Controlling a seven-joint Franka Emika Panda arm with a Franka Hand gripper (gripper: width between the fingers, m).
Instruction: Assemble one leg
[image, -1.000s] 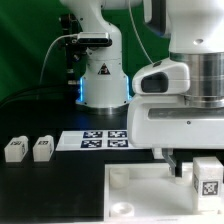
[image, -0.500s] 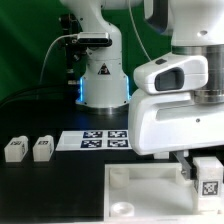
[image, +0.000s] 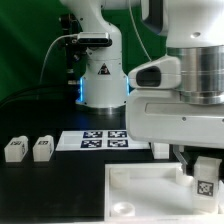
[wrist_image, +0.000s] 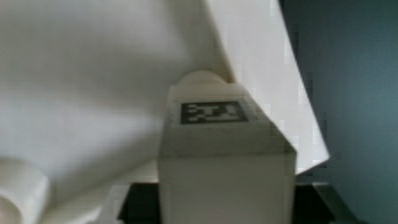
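Observation:
My gripper (image: 204, 166) is shut on a leg (image: 206, 183), a small white block with a black-and-white tag. It holds the leg upright over the right front part of the large white square plate (image: 140, 190). In the wrist view the leg (wrist_image: 222, 160) fills the centre with its tag facing the camera. Dark fingers (wrist_image: 143, 206) show on both sides of it, and the white plate (wrist_image: 89, 90) lies behind. I cannot tell whether the leg's lower end touches the plate.
Two more white legs (image: 14, 149) (image: 42, 148) lie on the dark table at the exterior view's left. The marker board (image: 100, 139) lies behind the plate, in front of the robot base (image: 100, 85). A round socket (image: 122, 206) shows at the plate's near left corner.
The hand has barely shifted. The loose legs have not moved.

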